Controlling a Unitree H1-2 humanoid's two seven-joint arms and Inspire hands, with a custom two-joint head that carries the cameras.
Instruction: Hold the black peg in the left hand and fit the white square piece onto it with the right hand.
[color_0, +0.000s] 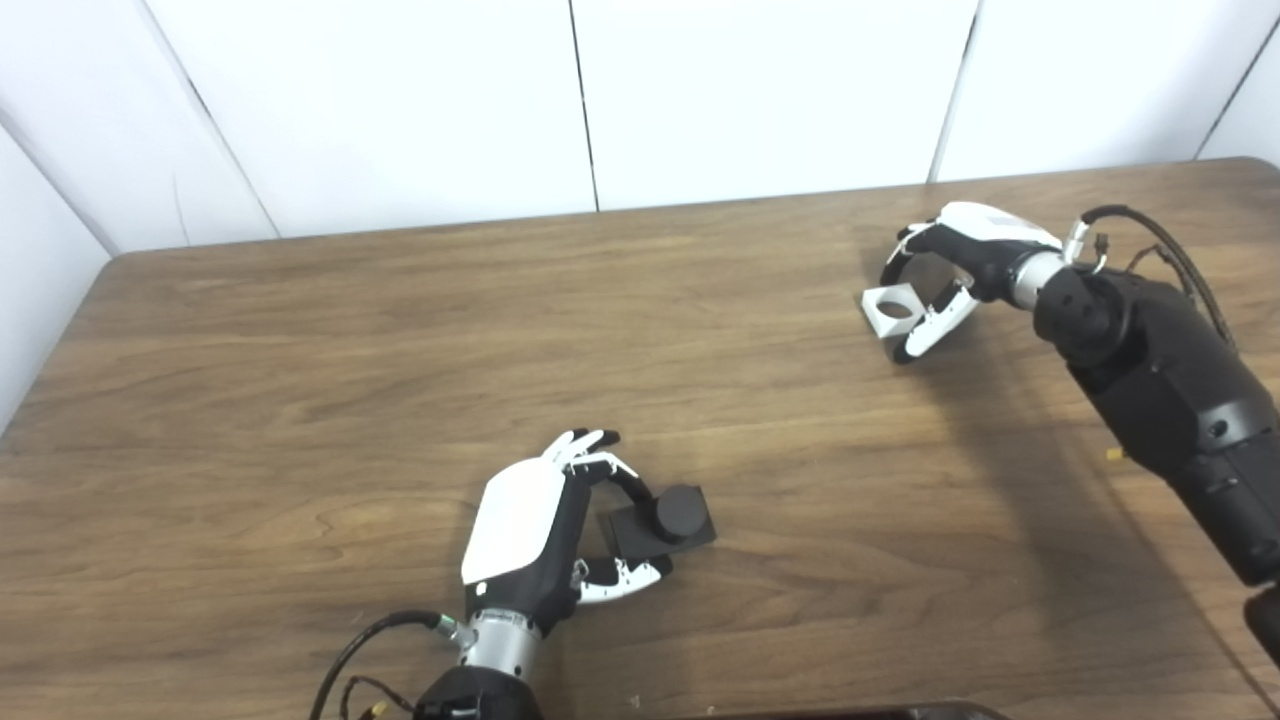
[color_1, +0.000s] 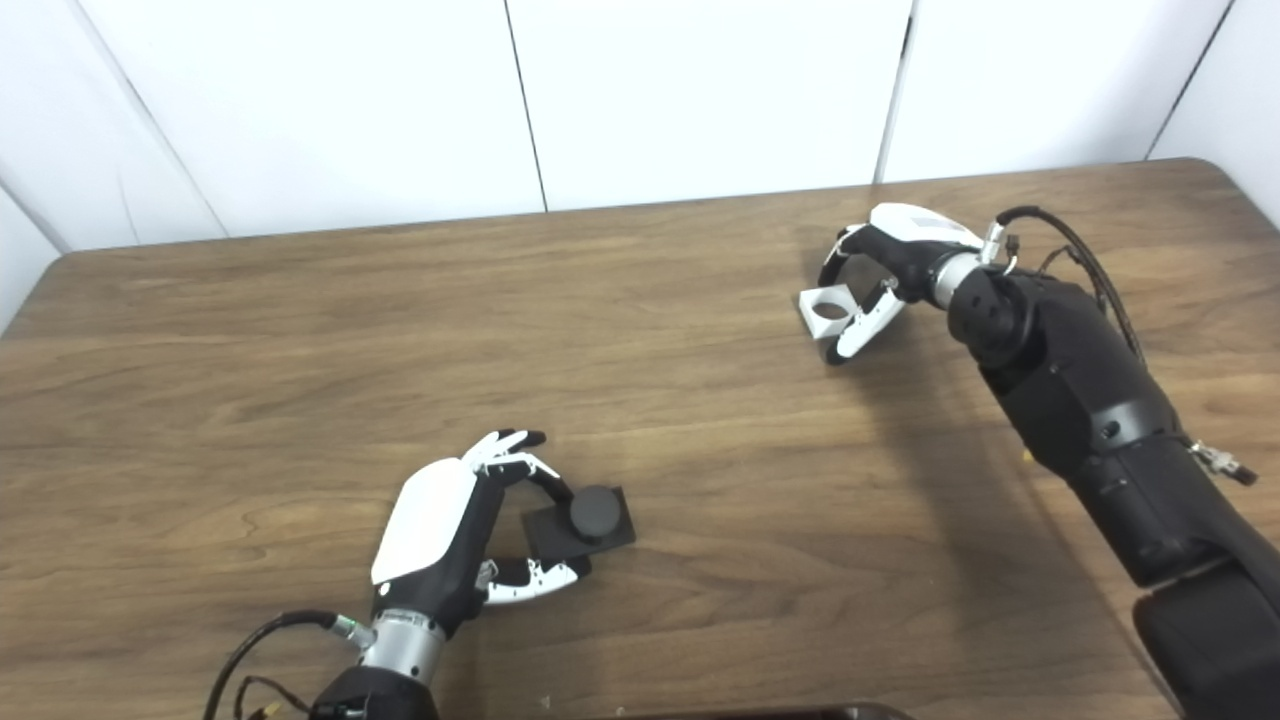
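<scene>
Matt wood-grain table (color_0: 400, 330)

No text, label, brand, number or sign can be read anywhere in either view
</scene>
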